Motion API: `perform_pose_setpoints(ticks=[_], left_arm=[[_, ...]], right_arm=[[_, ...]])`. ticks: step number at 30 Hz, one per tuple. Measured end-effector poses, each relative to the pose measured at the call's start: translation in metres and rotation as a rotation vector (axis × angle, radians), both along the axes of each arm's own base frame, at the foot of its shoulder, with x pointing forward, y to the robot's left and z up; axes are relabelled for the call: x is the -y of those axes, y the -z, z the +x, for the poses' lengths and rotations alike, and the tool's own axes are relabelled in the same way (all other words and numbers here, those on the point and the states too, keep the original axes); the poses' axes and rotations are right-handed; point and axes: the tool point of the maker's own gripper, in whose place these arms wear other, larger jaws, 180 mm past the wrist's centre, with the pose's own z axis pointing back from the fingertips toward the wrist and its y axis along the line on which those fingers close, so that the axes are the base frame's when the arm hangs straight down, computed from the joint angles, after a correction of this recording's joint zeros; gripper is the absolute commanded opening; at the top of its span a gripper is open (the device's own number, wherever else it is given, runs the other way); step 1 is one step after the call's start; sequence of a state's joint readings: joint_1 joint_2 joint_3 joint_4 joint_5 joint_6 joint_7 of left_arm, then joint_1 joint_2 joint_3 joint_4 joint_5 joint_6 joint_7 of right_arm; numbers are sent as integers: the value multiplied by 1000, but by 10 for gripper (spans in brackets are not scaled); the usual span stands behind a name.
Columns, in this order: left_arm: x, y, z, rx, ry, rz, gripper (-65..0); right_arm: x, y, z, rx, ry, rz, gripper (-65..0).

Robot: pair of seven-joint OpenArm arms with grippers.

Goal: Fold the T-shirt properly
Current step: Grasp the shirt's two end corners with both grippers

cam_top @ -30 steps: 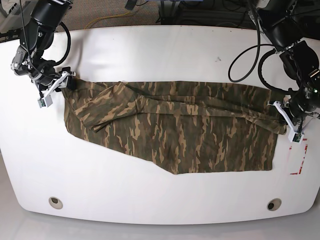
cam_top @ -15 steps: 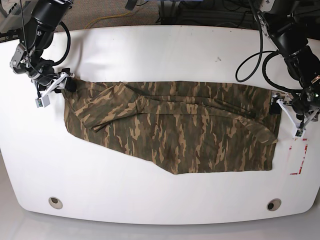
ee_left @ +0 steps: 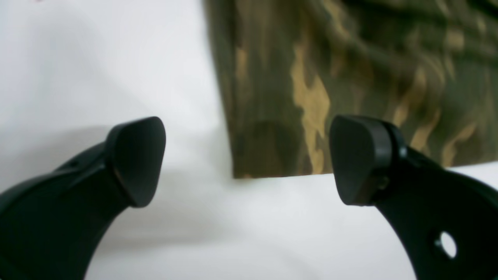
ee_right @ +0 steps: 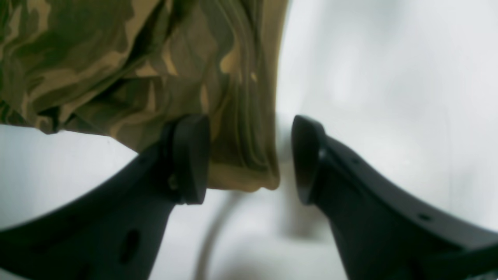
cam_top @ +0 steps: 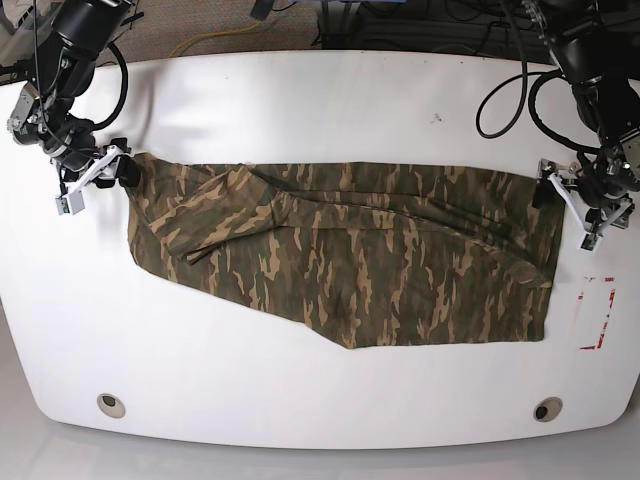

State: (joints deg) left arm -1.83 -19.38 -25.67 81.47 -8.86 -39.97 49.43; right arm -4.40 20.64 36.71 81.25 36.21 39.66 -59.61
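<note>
The camouflage T-shirt [cam_top: 350,250] lies flat on the white table [cam_top: 320,100] as a long band, wider toward the base view's right. My left gripper [cam_top: 552,195] hovers at the shirt's upper right corner. In the left wrist view the left gripper [ee_left: 247,163] stands wide open, and the T-shirt [ee_left: 330,58] corner lies beyond the fingertips untouched. My right gripper [cam_top: 118,170] is at the shirt's upper left corner. In the right wrist view the right gripper [ee_right: 251,155] is open above a bunched edge of the T-shirt [ee_right: 116,58]. One finger [ee_right: 190,159] hovers above the cloth and a gap shows at the other.
A red tape mark [cam_top: 597,312] sits on the table just right of the shirt. Two round holes [cam_top: 112,405] [cam_top: 547,409] lie near the front edge. Black cables loop behind both arms at the table's back.
My left gripper opened, let go of the shirt's right end and moved down and back. My right arm shifted up and left. The shirt's right end settled flat.
</note>
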Motion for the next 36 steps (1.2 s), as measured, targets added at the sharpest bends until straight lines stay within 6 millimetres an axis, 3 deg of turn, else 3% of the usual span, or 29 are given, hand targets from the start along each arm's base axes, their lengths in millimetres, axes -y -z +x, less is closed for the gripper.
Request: perform_pose_setpoints(ticks=[4, 10, 16, 21, 26, 27, 30, 34, 35, 36], left_arm=[[11, 2, 2, 38, 34, -23, 0], [10, 8, 3, 37, 22, -45, 0], [13, 14, 7, 63, 15, -80, 0], [12, 25, 5, 62, -4, -122, 0], [13, 26, 8, 85, -11, -146, -19], [13, 27, 8, 84, -11, -147, -49], [14, 27, 7, 86, -12, -152, -249], [16, 27, 7, 86, -9, -157, -604], [16, 27, 7, 87, -9, -161, -650], [18, 28, 6, 87, -5, -165, -650]], right_arm=[[-1, 1, -1, -2, 0, 3, -330], [-2, 1, 0, 1, 0, 6, -330], [5, 22, -3, -35, 34, -6, -330], [5, 25, 0, -24, 54, 23, -336], [-3, 26, 3, -5, 62, 47, -338], [-4, 27, 3, -5, 62, 51, -339], [-9, 27, 4, 4, 55, 62, -407], [-11, 30, 2, -10, 52, 63, -640], [-11, 31, 1, -15, 51, 63, -650], [-12, 31, 1, -17, 50, 67, -650]])
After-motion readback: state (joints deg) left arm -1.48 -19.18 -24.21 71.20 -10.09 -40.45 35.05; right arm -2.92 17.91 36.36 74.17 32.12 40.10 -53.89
